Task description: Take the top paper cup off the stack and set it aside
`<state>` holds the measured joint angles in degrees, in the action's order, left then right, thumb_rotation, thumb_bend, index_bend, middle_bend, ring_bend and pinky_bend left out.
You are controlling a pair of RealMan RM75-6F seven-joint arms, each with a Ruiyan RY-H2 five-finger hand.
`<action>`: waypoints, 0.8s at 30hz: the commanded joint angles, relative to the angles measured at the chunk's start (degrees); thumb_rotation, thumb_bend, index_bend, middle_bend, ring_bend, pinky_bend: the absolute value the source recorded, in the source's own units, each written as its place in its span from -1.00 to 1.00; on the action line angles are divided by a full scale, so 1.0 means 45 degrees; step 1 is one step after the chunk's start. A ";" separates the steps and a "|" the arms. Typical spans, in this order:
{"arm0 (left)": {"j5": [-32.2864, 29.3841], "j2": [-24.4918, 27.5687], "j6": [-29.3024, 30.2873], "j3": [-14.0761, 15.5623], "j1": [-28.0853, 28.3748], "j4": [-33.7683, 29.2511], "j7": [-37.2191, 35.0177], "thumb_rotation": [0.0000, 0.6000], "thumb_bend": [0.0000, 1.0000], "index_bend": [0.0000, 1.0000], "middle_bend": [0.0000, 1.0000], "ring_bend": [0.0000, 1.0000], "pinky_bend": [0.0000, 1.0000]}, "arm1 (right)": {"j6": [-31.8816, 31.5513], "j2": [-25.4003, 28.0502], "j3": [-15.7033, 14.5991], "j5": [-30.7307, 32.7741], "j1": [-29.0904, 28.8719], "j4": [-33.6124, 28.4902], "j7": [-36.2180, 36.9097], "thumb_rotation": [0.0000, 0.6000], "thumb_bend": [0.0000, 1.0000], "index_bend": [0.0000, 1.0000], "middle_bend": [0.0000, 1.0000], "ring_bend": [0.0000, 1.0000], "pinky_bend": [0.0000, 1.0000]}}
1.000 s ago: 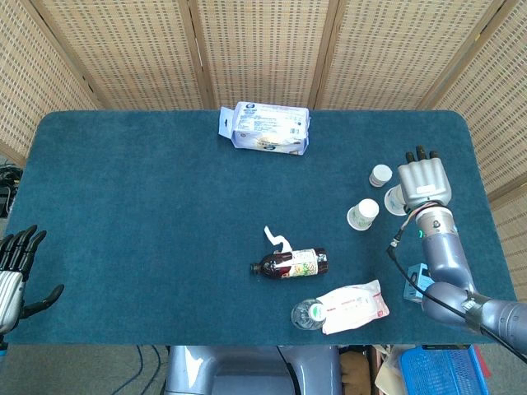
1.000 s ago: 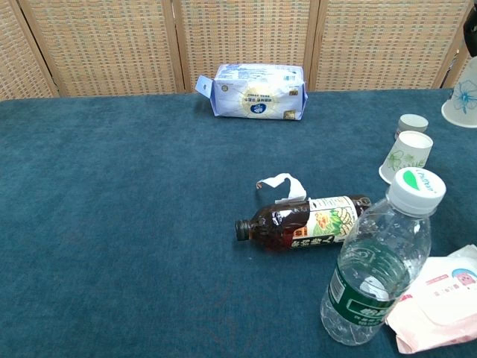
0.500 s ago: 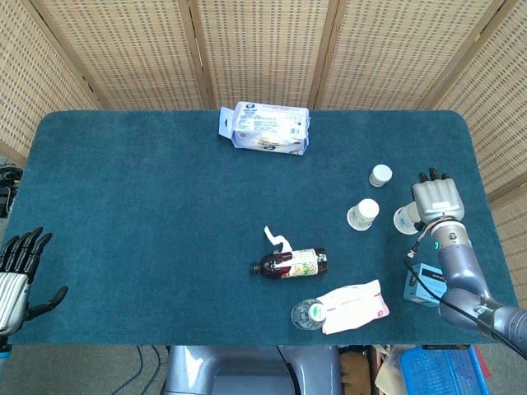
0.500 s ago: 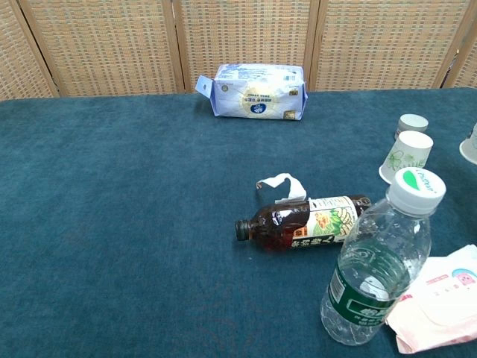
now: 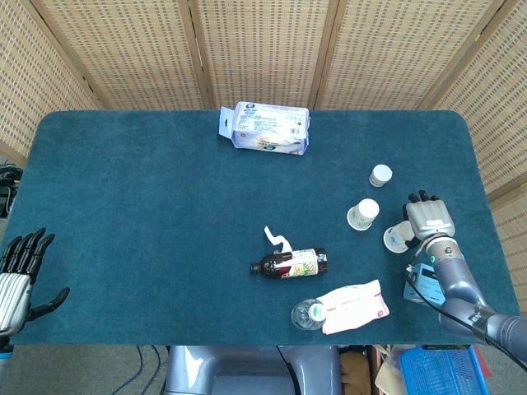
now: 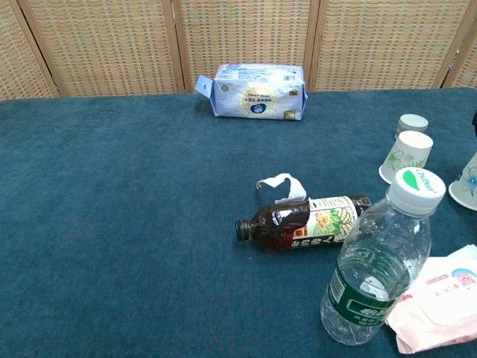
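The paper cup stack (image 5: 363, 214) (image 6: 406, 156) stands upside down on the right side of the blue table (image 5: 165, 214). Just to its right and nearer the front, my right hand (image 5: 430, 217) holds a single white paper cup (image 5: 398, 237) with a blue flower print, low over the table. In the chest view that cup (image 6: 466, 183) shows at the right edge, while the hand itself is cut off. My left hand (image 5: 20, 271) hangs off the table's front left corner with its fingers spread and nothing in it.
A small white-topped container (image 5: 380, 174) stands behind the stack. A brown bottle (image 5: 290, 263) lies mid-table beside a paper scrap (image 5: 278, 241). A clear water bottle (image 6: 376, 261) and a wipes pack (image 5: 354, 306) sit at the front. A tissue pack (image 5: 267, 127) lies at the back.
My right hand has carried the single cup from beside the small container toward the table's front and lower, ending just right of the stack. The left hand barely moved.
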<state>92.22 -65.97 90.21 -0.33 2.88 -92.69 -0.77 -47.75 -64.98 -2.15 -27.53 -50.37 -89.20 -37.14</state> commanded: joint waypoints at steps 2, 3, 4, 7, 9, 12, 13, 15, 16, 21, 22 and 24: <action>0.0015 -0.0011 0.0004 -0.0004 0.0008 0.0009 0.0009 1.00 -0.46 -1.00 -1.00 -1.00 -1.00 | 0.0027 -0.0216 -0.0085 -0.0143 0.0123 0.0289 0.0101 1.00 -0.38 -0.02 -0.82 -0.99 -0.67; 0.0016 -0.0014 0.0001 -0.0002 0.0010 0.0008 0.0021 1.00 -0.46 -1.00 -1.00 -1.00 -1.00 | 0.0026 -0.0222 -0.0068 -0.0142 0.0139 0.0309 0.0143 1.00 -0.39 -0.03 -0.86 -0.99 -0.67; 0.0018 -0.0013 -0.0008 0.0003 0.0011 0.0005 0.0029 1.00 -0.46 -1.00 -1.00 -1.00 -1.00 | 0.0031 -0.0212 -0.0059 -0.0145 0.0152 0.0309 0.0175 1.00 -0.39 -0.07 -0.88 -1.00 -0.67; 0.0032 -0.0017 -0.0003 0.0003 0.0015 0.0000 0.0043 1.00 -0.46 -1.00 -1.00 -1.00 -1.00 | 0.0007 -0.0150 -0.0101 -0.0139 0.0150 0.0287 0.0112 1.00 -0.38 -0.31 -0.99 -1.00 -0.69; 0.0037 -0.0009 0.0046 -0.0001 -0.0007 -0.0015 0.0025 1.00 -0.46 -1.00 -1.00 -1.00 -1.00 | -0.0056 -0.0020 -0.0201 0.0078 0.0090 0.0131 -0.0124 1.00 -0.40 -0.52 -1.00 -1.00 -0.74; 0.0054 0.0007 0.0092 -0.0006 -0.0021 -0.0022 -0.0013 1.00 -0.46 -1.00 -1.00 -1.00 -1.00 | -0.0211 0.0285 -0.0331 0.0768 -0.0145 -0.0309 -0.0655 1.00 -0.48 -0.75 -1.00 -1.00 -0.80; 0.0061 0.0019 0.0115 -0.0006 -0.0031 -0.0025 -0.0040 1.00 -0.46 -1.00 -1.00 -1.00 -1.00 | -0.0318 0.0463 -0.0410 0.1034 -0.0245 -0.0501 -0.0904 1.00 -0.51 -0.80 -1.00 -1.00 -0.81; 0.0060 0.0038 0.0134 -0.0003 -0.0044 -0.0016 -0.0078 1.00 -0.46 -1.00 -1.00 -1.00 -1.00 | -0.0498 0.0764 -0.0505 0.1441 -0.0417 -0.0901 -0.1272 1.00 -0.55 -0.85 -1.00 -1.00 -0.81; 0.0057 0.0049 0.0145 -0.0009 -0.0047 -0.0025 -0.0107 1.00 -0.46 -1.00 -1.00 -1.00 -1.00 | -0.0633 0.0995 -0.0545 0.1702 -0.0514 -0.1197 -0.1458 1.00 -0.56 -0.85 -1.00 -1.00 -0.81; 0.0042 0.0085 0.0205 -0.0032 -0.0070 0.0015 -0.0258 1.00 -0.46 -1.00 -1.00 -1.00 -1.00 | -0.1505 0.2187 -0.0220 0.0748 -0.0078 -0.2754 -0.0581 1.00 -0.58 -0.86 -1.00 -1.00 -0.87; 0.0019 0.0085 0.0202 -0.0037 -0.0073 0.0029 -0.0291 1.00 -0.46 -1.00 -1.00 -1.00 -1.00 | -0.1806 0.2405 -0.0137 0.0036 0.0250 -0.3119 -0.0086 1.00 -0.59 -0.86 -1.00 -1.00 -0.89; -0.0024 0.0090 0.0185 -0.0047 -0.0077 0.0043 -0.0339 1.00 -0.46 -1.00 -1.00 -1.00 -1.00 | -0.2532 0.2746 -0.0105 -0.1713 0.1087 -0.3790 0.0999 1.00 -0.59 -0.86 -1.00 -1.00 -0.92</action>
<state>92.16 -65.58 91.07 -0.52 2.54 -92.53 -2.25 -53.94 -56.38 -3.50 -24.17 -50.56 -100.52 -39.88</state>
